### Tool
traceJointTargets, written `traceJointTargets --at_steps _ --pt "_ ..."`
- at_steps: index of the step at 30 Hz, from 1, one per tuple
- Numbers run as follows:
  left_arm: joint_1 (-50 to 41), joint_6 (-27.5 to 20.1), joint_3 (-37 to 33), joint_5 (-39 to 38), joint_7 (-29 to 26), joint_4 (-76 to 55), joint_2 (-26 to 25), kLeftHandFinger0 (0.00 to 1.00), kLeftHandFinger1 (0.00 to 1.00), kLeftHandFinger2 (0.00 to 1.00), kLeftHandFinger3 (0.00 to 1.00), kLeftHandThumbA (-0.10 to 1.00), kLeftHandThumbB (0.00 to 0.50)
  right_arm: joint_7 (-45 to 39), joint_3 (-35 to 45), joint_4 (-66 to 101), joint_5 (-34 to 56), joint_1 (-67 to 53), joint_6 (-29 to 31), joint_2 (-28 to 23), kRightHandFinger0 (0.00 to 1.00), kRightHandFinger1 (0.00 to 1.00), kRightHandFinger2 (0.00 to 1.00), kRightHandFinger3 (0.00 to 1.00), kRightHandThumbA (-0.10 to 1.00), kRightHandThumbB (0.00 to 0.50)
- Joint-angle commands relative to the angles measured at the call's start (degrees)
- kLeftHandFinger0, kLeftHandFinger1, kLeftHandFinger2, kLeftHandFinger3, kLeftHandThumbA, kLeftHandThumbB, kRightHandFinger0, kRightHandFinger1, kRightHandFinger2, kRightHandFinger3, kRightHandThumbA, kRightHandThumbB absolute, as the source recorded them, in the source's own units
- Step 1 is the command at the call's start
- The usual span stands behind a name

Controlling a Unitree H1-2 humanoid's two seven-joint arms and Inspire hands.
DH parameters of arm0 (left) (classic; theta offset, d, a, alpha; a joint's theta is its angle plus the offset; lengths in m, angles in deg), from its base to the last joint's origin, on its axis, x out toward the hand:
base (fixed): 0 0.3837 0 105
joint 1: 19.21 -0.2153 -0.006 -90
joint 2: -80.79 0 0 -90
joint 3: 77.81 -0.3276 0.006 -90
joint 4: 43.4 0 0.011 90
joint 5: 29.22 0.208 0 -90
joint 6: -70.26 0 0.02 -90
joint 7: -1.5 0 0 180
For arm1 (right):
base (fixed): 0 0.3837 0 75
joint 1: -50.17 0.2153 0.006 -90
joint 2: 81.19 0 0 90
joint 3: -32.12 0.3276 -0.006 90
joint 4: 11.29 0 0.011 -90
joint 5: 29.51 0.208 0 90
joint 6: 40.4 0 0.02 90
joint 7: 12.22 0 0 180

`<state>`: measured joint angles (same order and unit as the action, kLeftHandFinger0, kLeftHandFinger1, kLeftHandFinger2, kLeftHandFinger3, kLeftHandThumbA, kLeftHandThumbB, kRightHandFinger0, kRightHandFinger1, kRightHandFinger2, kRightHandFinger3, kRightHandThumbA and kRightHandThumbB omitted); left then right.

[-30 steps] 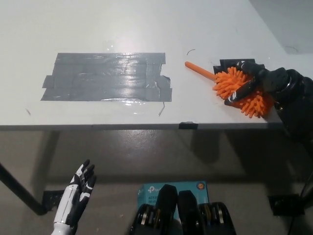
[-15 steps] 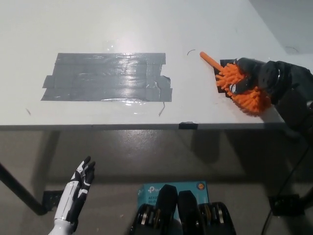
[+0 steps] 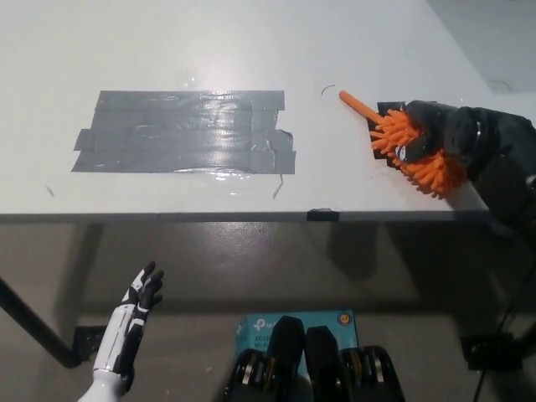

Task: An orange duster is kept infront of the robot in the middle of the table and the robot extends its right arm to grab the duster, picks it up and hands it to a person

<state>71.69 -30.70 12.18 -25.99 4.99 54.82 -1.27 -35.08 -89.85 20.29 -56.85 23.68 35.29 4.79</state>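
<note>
One hand is doing all the work here: the black right hand [image 3: 448, 134] has its fingers [image 3: 416, 148] wrapped down over the fluffy head of the orange duster [image 3: 410, 144], clamped right on the bristles near the table's right edge. The thin orange handle pokes out past the fingertips, up and to the left, and orange bristles spill out below the palm on the near side too. There's a bit of black tape under the duster, mostly hidden by the fingers.

The white left hand [image 3: 134, 322] just hangs low beneath the table [image 3: 251, 46] edge, fingers apart, holding nothing.

Off to the left of the fingers, well apart from them, sits a big patch of grey tape [image 3: 184, 131]. It's not in the way.

My take on doing this step right: the grab looks made, so the lift is what matters. The grip is on soft bristles rather than the handle, which I'd guess is squishy and could slip, so I'd keep the squeeze firm and raise it straight up before swinging anywhere. Can't tell whether the duster is off the table yet. No person in view, so the handover isn't close.
</note>
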Motion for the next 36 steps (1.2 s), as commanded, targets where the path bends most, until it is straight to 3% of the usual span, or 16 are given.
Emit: traceJointTargets --at_steps 1,2,4,5,6,7,9,10,12,18,20,23,26,31,34,36 --pt "0.72 -1.16 0.40 -0.45 -0.01 -1.15 -0.63 1.00 1.00 1.00 1.00 0.96 0.105 0.18 8.49 -0.29 7.99 -4.42 3.55 -1.66 0.15 0.43 0.38 0.49 -0.10 0.143" --pt "0.71 -1.19 0.41 -0.55 0.07 -1.08 -0.68 1.00 1.00 1.00 1.00 0.96 0.106 1.31 12.60 0.03 11.10 -5.24 3.56 -1.42 0.04 0.44 0.38 0.51 -0.10 0.150" --pt "0.65 -1.12 0.45 -0.51 0.06 -1.10 -0.69 1.00 1.00 1.00 1.00 0.96 0.107 1.18 17.59 1.62 14.03 -6.29 2.86 -1.14 0.00 0.44 0.42 0.57 -0.10 0.128" --pt "0.57 -0.89 0.49 -0.50 0.05 -1.17 -0.69 1.00 1.00 1.00 1.00 0.97 0.114 1.72 22.48 3.52 17.27 -7.20 1.68 -0.59 0.00 0.44 0.51 0.69 -0.10 0.157" --pt "0.55 -0.83 0.50 -0.50 0.06 -1.19 -0.68 1.00 1.00 1.00 1.00 0.97 0.116 1.88 23.69 3.93 17.78 -7.40 1.44 -0.40 0.00 0.49 0.67 0.76 -0.10 0.167" --pt "0.56 -1.08 0.54 -0.54 0.04 -1.05 -0.68 1.00 1.00 1.00 1.00 0.97 0.108 2.28 26.84 4.80 19.75 -7.88 1.31 0.24 0.00 0.53 0.90 0.87 -0.10 0.181" --pt "0.48 -0.95 0.51 -0.50 0.08 -1.07 -0.68 1.00 1.00 1.00 1.00 0.96 0.100 1.98 31.98 8.97 23.58 -9.39 0.37 1.27 0.01 0.56 0.99 0.94 -0.10 0.152" --pt "0.46 -0.86 0.49 -0.54 0.10 -1.08 -0.65 1.00 1.00 1.00 1.00 0.96 0.101 1.25 37.70 10.82 28.71 -10.15 -0.05 2.50 0.02 0.59 0.99 1.00 -0.10 0.159" --pt "0.83 -1.06 0.46 -0.63 0.14 -0.88 -0.59 1.00 1.00 1.00 1.00 0.95 0.105 2.11 44.33 13.04 34.27 -10.45 -1.59 4.41 0.06 0.60 0.95 0.97 -0.10 0.169" --pt "0.42 -0.59 0.60 -0.82 0.12 -1.61 -0.55 1.00 1.00 1.00 1.00 0.94 0.099 1.39 55.41 22.77 44.23 -10.45 -10.16 9.70 0.00 0.53 0.90 1.00 -0.10 0.104" --pt "-0.05 -1.26 0.38 -0.74 0.10 -1.25 -0.31 1.00 1.00 1.00 1.00 0.94 0.099 1.56 57.28 25.07 46.15 -10.54 -12.00 11.00 0.01 0.50 0.84 0.99 -0.10 0.114" --pt "-0.30 -1.41 0.64 -0.87 0.14 -1.13 -0.62 1.00 1.00 1.00 1.00 0.94 0.105 0.77 58.21 26.31 49.14 -9.67 -12.61 12.81 0.09 0.49 0.80 0.95 -0.10 0.081" --pt "1.10 -0.76 0.97 -1.23 0.08 -0.65 -0.65 1.00 1.00 1.00 1.00 0.92 0.108 1.27 58.52 25.95 48.64 -7.53 -12.61 13.89 0.12 0.48 0.78 0.90 -0.10 0.121" --pt "0.53 -0.52 0.89 -1.23 0.03 -0.89 -0.38 1.00 1.00 1.00 1.00 0.90 0.096 2.37 60.00 24.25 49.22 -6.62 -12.61 16.20 0.01 0.37 0.71 0.81 -0.10 0.119" --pt "0.00 -1.05 1.01 -1.19 -0.22 -1.02 -0.24 1.00 1.00 1.00 1.00 0.89 0.094 3.80 60.52 22.84 50.22 -5.91 -12.61 17.35 0.00 0.37 0.71 0.80 -0.10 0.146" --pt "0.10 -0.79 1.12 -1.35 -0.25 -1.15 -0.17 1.00 1.00 1.00 1.00 0.89 0.109 4.37 60.95 22.27 50.45 -5.51 -12.61 17.76 0.00 0.35 0.70 0.80 -0.10 0.125"
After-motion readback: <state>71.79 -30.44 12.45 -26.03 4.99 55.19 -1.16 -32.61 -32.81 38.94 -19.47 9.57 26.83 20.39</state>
